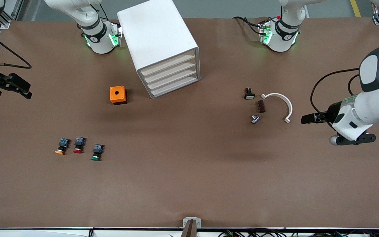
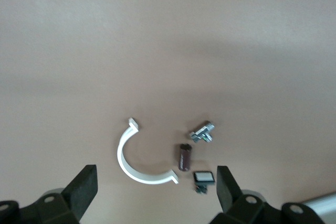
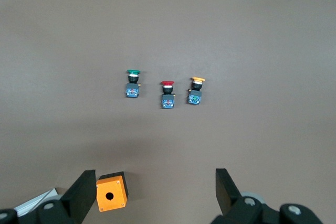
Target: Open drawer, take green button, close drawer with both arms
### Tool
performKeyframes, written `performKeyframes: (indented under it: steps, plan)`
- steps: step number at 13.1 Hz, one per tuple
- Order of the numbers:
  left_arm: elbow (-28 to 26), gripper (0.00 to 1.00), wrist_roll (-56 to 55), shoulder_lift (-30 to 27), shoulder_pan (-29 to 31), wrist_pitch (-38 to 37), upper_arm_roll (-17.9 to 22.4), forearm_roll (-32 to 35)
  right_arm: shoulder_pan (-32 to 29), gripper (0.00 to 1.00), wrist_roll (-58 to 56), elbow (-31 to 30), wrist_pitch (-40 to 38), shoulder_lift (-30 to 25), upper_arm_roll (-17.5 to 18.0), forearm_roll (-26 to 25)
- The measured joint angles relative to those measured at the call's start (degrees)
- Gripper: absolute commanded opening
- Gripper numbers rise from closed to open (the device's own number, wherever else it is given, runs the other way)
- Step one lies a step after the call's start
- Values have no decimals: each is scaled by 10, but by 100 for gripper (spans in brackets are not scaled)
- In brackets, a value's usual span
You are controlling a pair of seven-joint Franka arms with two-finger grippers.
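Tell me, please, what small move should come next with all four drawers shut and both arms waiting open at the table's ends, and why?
Probably bring the right pincer toward the cabinet and its third drawer. That drawer sits flush and closed, nothing is held, and the right arm starts at the cabinet's end of the table. The left pincer hangs open over the table's other end, beside the white clamp. The green button lies untouched.

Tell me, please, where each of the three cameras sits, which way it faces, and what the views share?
Front view: high across the table, facing both arm bases; shows the white cabinet, its drawers closed, and both arms waiting.
Left wrist view: on the left arm, looking down past the open left gripper at a white curved clip.
Right wrist view: on the right arm, looking down past the open right gripper at the green button and an orange box.
Shared: clip, green button and orange box also show in front view.
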Motion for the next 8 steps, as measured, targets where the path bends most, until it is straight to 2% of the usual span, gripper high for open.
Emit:
performKeyframes:
  steps: [2,4,6,8]
  plan:
    - [-101,100,25,-62,5,64,1,0,0,100,0,0,4,-2,0,1]
    - [-161,100,39,-103,-7,89,14,0,-26,100,-17,0,7,-2,15,16]
    - [-177,100,47,-121,-64,95,78,0,-85,100,-45,0,9,-2,58,39]
    - [-179,100,57,-125,-108,97,130,0,-98,100,-50,0,9,-2,71,41]
